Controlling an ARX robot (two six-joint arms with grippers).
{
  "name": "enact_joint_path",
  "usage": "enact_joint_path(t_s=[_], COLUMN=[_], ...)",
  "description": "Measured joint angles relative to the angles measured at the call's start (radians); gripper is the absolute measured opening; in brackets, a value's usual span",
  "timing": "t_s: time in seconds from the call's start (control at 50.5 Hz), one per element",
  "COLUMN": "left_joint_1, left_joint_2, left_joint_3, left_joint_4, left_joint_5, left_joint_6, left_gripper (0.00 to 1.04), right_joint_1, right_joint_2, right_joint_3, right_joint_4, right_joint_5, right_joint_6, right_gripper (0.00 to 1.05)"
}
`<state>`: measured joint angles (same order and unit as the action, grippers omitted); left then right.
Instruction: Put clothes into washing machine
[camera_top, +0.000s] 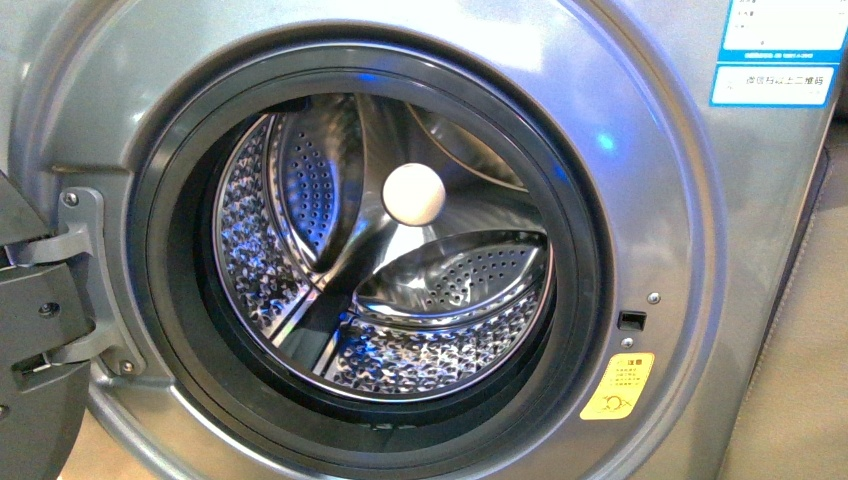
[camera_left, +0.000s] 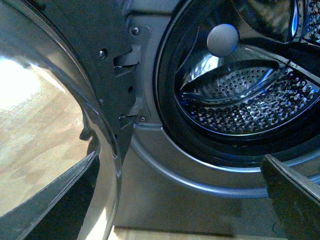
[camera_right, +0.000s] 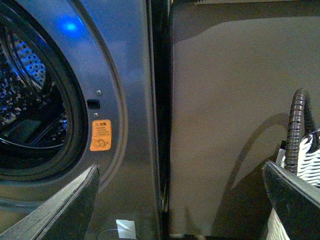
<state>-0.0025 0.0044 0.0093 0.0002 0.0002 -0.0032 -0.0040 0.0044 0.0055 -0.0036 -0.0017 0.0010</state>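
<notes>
Front view: washing machine (camera_top: 650, 200) standing open, drum (camera_top: 420, 350) empty, the clothes in the basket at the right edge of the right wrist view, left gripper (camera_left: 180, 156) and right gripper (camera_right: 180, 167) both spread apart on nothing; such fabric, presumably light and limp, is best pinched at a bunched fold.

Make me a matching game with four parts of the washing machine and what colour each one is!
Parts of the washing machine:
1. round hub
2. warning sticker
3. porthole gasket
4. drum

Colours:
A. shiny steel with little holes
B. yellow
C. cream
D. dark, almost black

Right pairs: 1-C, 2-B, 3-D, 4-A.
</notes>
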Motion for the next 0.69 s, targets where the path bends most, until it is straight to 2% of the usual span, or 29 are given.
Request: enact_joint_path(t_s=[0.694], left_joint_1=[0.0], left_joint_2=[0.0], left_joint_3=[0.0], left_joint_4=[0.0], left_joint_5=[0.0], left_joint_6=[0.0], left_gripper=[0.98], right_joint_1=[0.0], right_joint_2=[0.0], right_joint_3=[0.0], right_joint_4=[0.0], right_joint_5=[0.0], right_joint_6=[0.0], right_gripper=[0.97])
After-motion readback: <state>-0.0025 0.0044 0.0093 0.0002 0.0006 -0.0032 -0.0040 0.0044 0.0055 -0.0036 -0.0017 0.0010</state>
